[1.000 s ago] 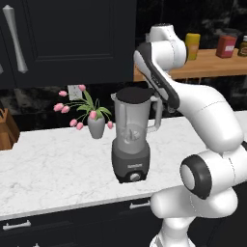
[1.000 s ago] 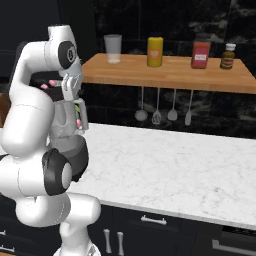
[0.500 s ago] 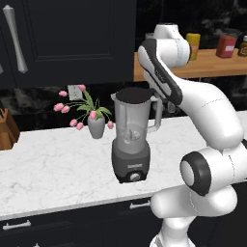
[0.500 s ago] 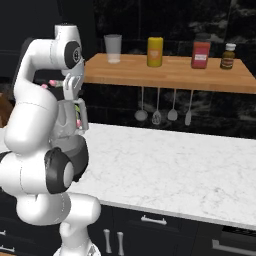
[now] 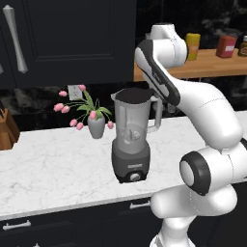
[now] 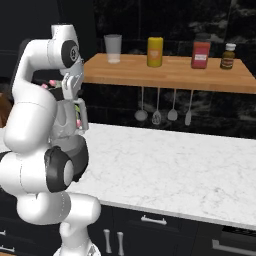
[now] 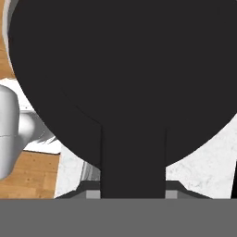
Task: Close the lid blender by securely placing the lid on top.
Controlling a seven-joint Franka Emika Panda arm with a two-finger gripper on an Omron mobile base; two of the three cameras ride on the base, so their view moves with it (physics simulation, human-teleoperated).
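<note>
The gripper [image 7: 133, 185] is pinching the lid [image 7: 125, 69], a rigid, light, probably slick disc, at its rim. It is sitting at the blender [image 5: 131, 140] jar's mouth, near the counter's [image 5: 43, 169] front edge.

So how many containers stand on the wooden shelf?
4, in a row on the wooden shelf: clear glass, yellow can, red jar, brown bottle. The arm may hide more.

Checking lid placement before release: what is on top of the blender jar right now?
The black lid sits across the mouth of the blender, the gripper shut on it. The arm hides the lid's right edge, so full seating cannot be confirmed.
</note>
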